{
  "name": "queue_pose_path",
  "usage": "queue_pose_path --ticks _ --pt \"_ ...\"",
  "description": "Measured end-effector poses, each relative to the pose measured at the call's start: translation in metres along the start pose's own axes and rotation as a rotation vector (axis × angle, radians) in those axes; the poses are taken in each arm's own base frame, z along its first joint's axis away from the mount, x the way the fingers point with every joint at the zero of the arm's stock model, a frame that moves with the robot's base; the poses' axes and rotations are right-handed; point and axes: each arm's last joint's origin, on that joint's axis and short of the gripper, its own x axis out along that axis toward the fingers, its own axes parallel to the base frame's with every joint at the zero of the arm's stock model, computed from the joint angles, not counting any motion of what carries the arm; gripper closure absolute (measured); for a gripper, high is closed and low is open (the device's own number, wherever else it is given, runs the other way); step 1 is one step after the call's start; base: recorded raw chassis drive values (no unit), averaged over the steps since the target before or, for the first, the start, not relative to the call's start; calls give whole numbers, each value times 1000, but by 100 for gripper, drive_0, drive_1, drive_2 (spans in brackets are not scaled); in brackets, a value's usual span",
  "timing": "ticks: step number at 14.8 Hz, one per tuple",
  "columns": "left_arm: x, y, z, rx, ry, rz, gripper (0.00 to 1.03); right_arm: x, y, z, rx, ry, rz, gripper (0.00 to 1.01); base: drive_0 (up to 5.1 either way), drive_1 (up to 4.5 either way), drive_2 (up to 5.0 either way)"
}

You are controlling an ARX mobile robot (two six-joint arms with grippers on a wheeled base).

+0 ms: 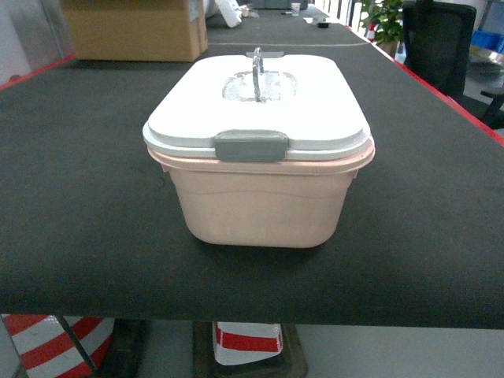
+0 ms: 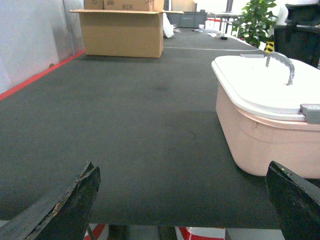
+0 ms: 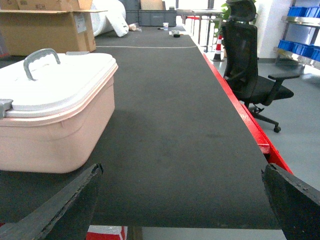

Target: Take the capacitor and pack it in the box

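The box (image 1: pixel 258 189) stands near the front edge of the dark table (image 1: pixel 79 197), with its white lid (image 1: pixel 315 110) on it. The grey latch (image 1: pixel 250 146) sits at the middle of the front rim, over the lid edge, and the clear handle (image 1: pixel 257 72) stands upright in the recess on top of the lid. The capacitor is not visible in any of the 3 views, so I cannot tell where it is.

In the left wrist view, the left gripper (image 2: pixel 185 205) is low at the table's near edge. Its 2 fingers (image 2: pixel 75 205) are spread wide, and nothing is between them, only bare table surface. The box is ahead of the right-hand finger and a little beyond it, not touching it. Ahead of the left-hand finger and far away stands a brown cardboard carton (image 2: pixel 122 32), and a red stripe (image 2: pixel 40 75) runs along the table side.

In the right wrist view, the right gripper (image 3: pixel 182 202) is also low at the near edge, with its 2 fingers (image 3: pixel 295 200) wide apart and holding nothing. The box is ahead of the left-hand finger, close to it but apart. Ahead of the right-hand finger, beyond the red table edge, stands a black office chair (image 3: pixel 250 65) on the floor, and blue crates (image 3: pixel 300 12) are on a shelf behind it.

In the head view, neither gripper appears. A green plant (image 1: pixel 386 20) stands far behind the box.
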Motion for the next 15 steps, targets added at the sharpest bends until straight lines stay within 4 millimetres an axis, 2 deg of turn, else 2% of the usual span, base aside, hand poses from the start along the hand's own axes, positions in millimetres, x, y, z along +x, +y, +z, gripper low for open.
queue_pose_path --ticks 15 --pt "0 0 0 0 0 0 5 0 0 0 0 0 0 3 0 0 0"
